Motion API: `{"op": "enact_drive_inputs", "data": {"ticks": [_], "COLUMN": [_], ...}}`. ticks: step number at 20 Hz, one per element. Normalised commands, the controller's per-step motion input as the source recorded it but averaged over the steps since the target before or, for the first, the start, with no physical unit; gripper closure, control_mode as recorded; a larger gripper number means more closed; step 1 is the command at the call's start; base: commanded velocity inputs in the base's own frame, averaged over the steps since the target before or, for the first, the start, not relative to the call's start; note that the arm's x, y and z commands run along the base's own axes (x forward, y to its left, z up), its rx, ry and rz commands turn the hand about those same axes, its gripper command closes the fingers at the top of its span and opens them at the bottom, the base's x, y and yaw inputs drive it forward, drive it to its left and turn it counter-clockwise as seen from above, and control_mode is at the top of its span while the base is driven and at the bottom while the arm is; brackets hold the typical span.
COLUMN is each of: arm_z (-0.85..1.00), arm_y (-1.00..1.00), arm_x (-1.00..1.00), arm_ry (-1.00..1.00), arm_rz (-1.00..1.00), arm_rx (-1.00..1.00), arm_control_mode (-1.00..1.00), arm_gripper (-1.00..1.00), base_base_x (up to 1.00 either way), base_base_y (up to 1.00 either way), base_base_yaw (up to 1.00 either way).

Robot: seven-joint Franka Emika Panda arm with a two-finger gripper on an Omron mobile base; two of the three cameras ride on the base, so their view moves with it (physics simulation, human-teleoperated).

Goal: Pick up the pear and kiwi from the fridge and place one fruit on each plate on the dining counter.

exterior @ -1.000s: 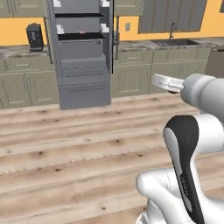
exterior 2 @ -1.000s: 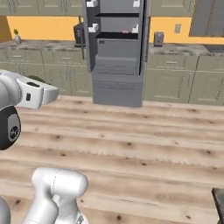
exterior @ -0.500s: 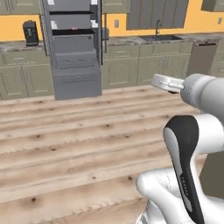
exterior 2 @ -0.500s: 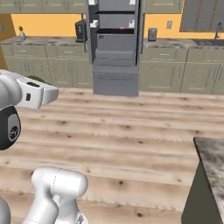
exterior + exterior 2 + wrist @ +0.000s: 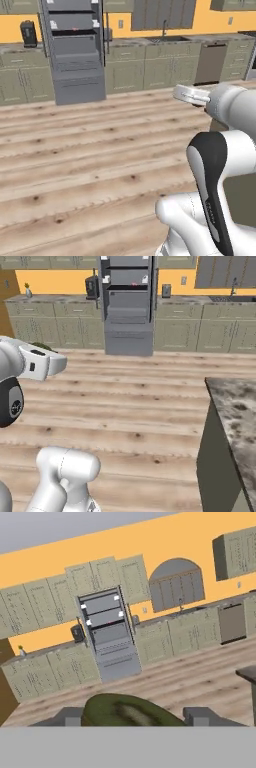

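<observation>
A: Nearest item?

B: Gripper (image 5: pixel 134 716), jaws clamped on a green rounded fruit, by colour judged the kiwi (image 5: pixel 127 712), seated between the finger tips.

A: Middle ground?

B: Wooden floor; corner of the dining counter (image 5: pixel 235 406), marble top, at the right of the right base view. No plates in sight.

A: Farthest?

B: Fridge (image 5: pixel 74 50), open, against the back wall, well apart.

A: Step?

B: Carrying. Judged next: find a plate on the counter, lower the kiwi onto it, release.
</observation>
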Motion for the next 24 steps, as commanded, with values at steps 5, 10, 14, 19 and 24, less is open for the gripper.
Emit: {"op": "enact_drive_inputs", "data": {"ticks": [5,10,14,19,24], "arm_z": [0.00,0.00,0.00,0.00,0.00], "arm_y": [0.00,0.00,0.00,0.00,0.00], "arm_x": [0.00,0.00,0.00,0.00,0.00], "arm_ry": [0.00,0.00,0.00,0.00,0.00], "arm_rz": [0.00,0.00,0.00,0.00,0.00], "arm_rx": [0.00,0.00,0.00,0.00,0.00], "arm_control_mode": [1.00,1.00,1.00,1.00,1.00], "arm_gripper": [1.00,1.00,1.00,1.00,1.00], "base_base_x": [-1.00,-1.00,-0.96,-0.52,-0.07], "base_base_y": [-0.01,-0.14,-0.42,-0.86,-1.00], "base_base_yaw": [-0.08,-0.06,-0.03,-0.14,-0.14]}}
